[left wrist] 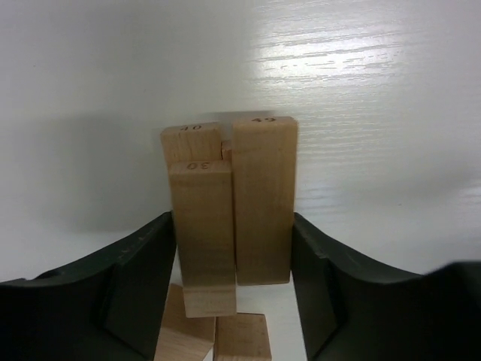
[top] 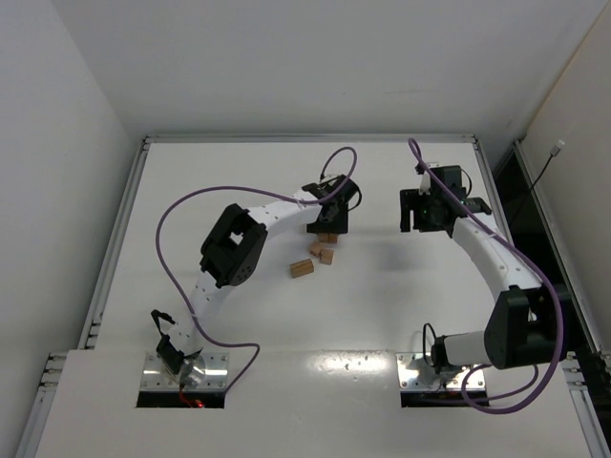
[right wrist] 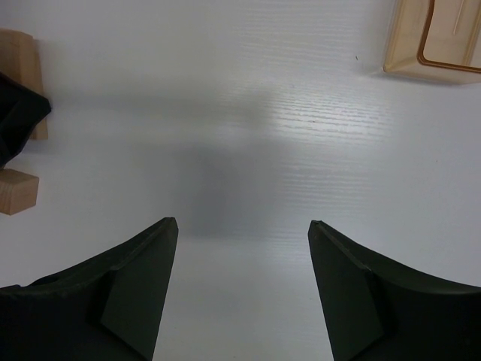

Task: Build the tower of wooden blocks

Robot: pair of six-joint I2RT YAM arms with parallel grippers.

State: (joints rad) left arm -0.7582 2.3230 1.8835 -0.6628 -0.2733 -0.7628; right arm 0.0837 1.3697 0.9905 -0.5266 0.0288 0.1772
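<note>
From above, the left arm's fingers (top: 329,222) sit at mid-bench over the wood blocks (top: 327,239). A few loose blocks (top: 302,268) lie just nearer and to the left. The right arm's fingers (top: 430,212) hang well apart to the right over bare bench (top: 382,305), likely so as to leave the left arm room. Open surface lies all round, and the bench edges are far off.

In the left wrist view, the left arm's fingers (left wrist: 143,286) are narrow, pressed on the outer sides of a block pair, block 30 (left wrist: 201,233) and block 49 (left wrist: 263,203). They are probably squaring the two into a tower layer. A third block (left wrist: 192,139) lies behind. Whether the pair rests on the bench cannot be told.

In the right wrist view, the right arm's fingers (right wrist: 135,293) are wide with nothing between them. An amber tray (right wrist: 432,37) sits at the far right.
</note>
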